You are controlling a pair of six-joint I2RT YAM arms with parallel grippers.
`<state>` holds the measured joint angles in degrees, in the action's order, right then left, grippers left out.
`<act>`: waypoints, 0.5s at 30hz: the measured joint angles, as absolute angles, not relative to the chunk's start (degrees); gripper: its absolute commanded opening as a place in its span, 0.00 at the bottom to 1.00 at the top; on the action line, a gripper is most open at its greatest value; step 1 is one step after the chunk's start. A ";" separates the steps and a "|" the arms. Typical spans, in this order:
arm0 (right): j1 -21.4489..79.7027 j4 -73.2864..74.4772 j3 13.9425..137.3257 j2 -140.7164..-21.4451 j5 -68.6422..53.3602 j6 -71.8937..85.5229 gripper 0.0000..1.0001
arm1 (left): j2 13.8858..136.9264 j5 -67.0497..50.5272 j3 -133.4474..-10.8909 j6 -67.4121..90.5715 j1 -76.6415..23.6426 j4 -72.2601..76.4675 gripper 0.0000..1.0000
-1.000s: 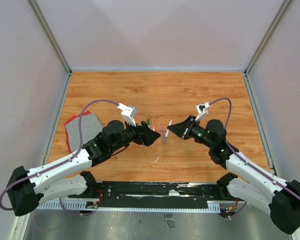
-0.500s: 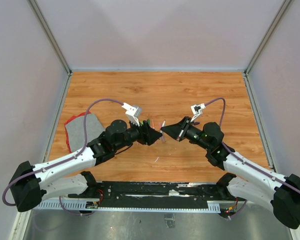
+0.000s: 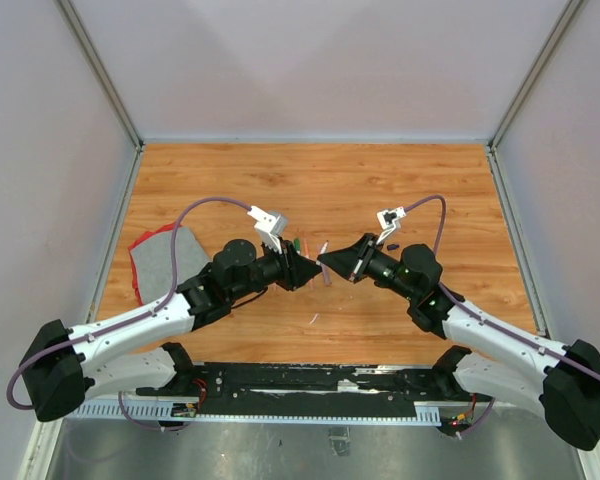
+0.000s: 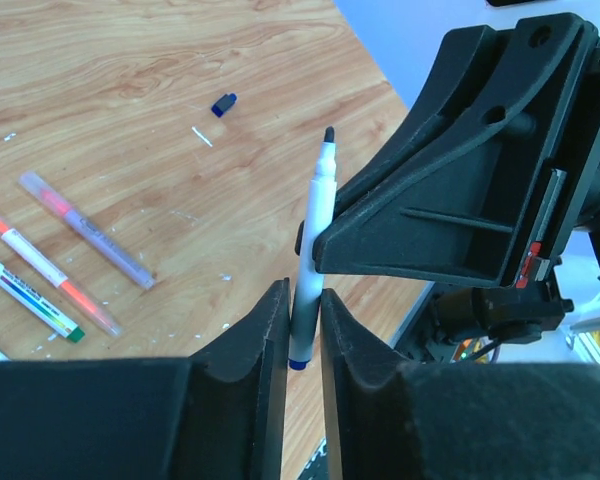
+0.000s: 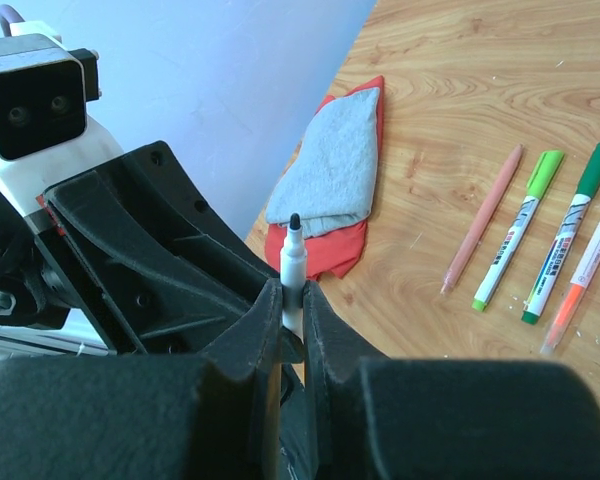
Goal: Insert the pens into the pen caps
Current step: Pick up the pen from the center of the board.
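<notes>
- The left pincer (image 4: 302, 292) and right pincer (image 5: 292, 296) meet nose to nose near the middle of the bench (image 3: 310, 180), a little toward its near edge.
- Both are pressed onto the same white pen (image 4: 310, 240). The left pinches its lower barrel and the right grips it higher up, and it stands upright, lifted off the bench.
- The pen's black tip is bare, so this one is not yet capped.
- A small blue cap (image 4: 223, 104) lies loose on the bench, well apart from both pincers. It is probably the one this pen needs.
- A green-capped pen (image 5: 570, 240) and a lime-capped pen (image 5: 512, 235) lie side by side and look finished. Whether the orange and pink ones beside them are closed I cannot tell.
- A grey cloth (image 5: 330, 170) lies by the left edge.
- Judged so: most pens are done; this pen and the loose cap remain.
</notes>
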<state>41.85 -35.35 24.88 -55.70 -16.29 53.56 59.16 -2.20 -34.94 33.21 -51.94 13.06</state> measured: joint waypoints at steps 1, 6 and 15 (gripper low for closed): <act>41.85 -35.51 24.91 -55.96 -16.29 53.58 0.01 | 59.22 -2.28 -34.94 33.26 -51.94 13.06 0.18; 41.85 -35.70 24.91 -56.77 -16.23 53.41 0.02 | 59.83 -2.83 -35.03 32.97 -51.96 13.15 0.01; 42.85 -23.79 29.52 -53.67 -11.70 44.73 0.41 | 60.05 -1.04 -35.03 31.46 -51.94 12.05 0.01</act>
